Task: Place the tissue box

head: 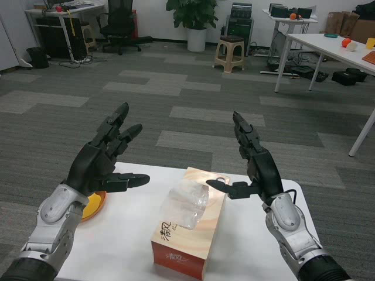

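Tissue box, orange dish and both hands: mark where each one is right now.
tissue box (188,249): head view, on its top panel below the plastic opening.
orange dish (94,206): head view, on its exposed rim.
left hand (101,165): head view, back of the hand.
right hand (258,168): head view, palm side.

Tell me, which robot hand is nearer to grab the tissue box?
Probably right. The right hand hovers open close beside the tissue box, thumb toward it. The left hand, also open, hangs farther off, above the orange dish.
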Controlling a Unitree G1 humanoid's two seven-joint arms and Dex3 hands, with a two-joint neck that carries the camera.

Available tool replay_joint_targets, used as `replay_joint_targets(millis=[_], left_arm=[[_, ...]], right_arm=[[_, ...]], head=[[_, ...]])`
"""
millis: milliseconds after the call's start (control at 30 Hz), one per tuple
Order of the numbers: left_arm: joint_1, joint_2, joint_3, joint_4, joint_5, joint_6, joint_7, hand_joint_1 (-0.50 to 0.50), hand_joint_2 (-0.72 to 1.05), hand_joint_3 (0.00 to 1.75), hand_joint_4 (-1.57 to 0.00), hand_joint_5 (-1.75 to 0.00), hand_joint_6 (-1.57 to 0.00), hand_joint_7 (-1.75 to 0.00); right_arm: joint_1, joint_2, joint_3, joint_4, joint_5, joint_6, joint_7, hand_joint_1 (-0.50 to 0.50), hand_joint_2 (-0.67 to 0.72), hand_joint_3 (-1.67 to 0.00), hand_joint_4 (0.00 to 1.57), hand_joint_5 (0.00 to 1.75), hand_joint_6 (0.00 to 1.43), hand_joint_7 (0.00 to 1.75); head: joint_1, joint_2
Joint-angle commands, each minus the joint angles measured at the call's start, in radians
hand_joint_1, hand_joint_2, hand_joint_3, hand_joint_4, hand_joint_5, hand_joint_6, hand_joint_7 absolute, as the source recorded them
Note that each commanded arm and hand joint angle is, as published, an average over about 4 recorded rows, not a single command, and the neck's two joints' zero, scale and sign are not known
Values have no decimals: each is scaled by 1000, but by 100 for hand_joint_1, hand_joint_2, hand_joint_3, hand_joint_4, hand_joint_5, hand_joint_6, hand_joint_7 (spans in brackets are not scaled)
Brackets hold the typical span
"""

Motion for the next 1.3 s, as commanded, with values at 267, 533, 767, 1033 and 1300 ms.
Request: replay_joint_targets(millis=[267,533,767,1033,1300], left_arm=[[-18,-7,2,7,15,-14,10,50,69,9,0,-51,0,0],[-20,-4,-11,7,16,-15,10,50,69,4,0,-51,0,0],[-3,-9,-11,1,16,-14,10,50,69,9,0,-51,0,0],[26,-13,-13,-35,16,-9,10,50,69,2,0,-51,0,0],[39,-20,-22,-57,17,2,15,50,69,3,0,-51,0,0]], right_arm=[[-14,-13,-9,-4,5,-11,-5,-46,-29,-56,0,0,0,7],[-13,-4,-11,0,5,-14,-5,-46,-29,-56,0,0,0,7],[-13,-8,-3,-2,7,-14,-8,-46,-29,-56,0,0,0,7],[9,-13,3,-26,7,-15,-14,-46,-29,-56,0,0,0,7],[29,-24,-3,-47,8,-15,-21,-46,-31,-56,0,0,0,7]], head=[[5,17],[0,10],[9,10],[8,14],[14,18]])
